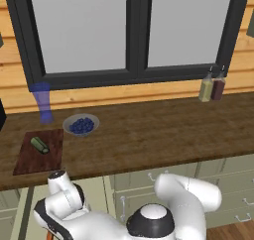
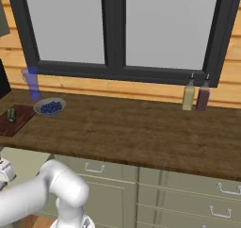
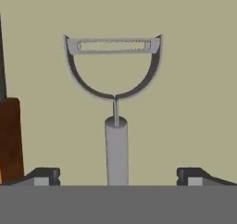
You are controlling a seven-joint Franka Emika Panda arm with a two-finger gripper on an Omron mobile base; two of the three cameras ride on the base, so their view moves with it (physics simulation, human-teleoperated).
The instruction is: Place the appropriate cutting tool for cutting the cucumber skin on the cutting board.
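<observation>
Lying between the spread jaws, touching neither, is the grey peeler [image 3: 115, 126], while the cucumber [image 1: 40, 145] is resting on the cutting board [image 1: 30, 160].

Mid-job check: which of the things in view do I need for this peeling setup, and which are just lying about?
Needed:
- peeler, between the open fingertips of the gripper, not gripped
- cutting board
- cucumber, lying on the board

Lying about:
- orange-handled knife, beside the peeler
- bowl of blueberries
- blue cup
- two bottles by the window
</observation>
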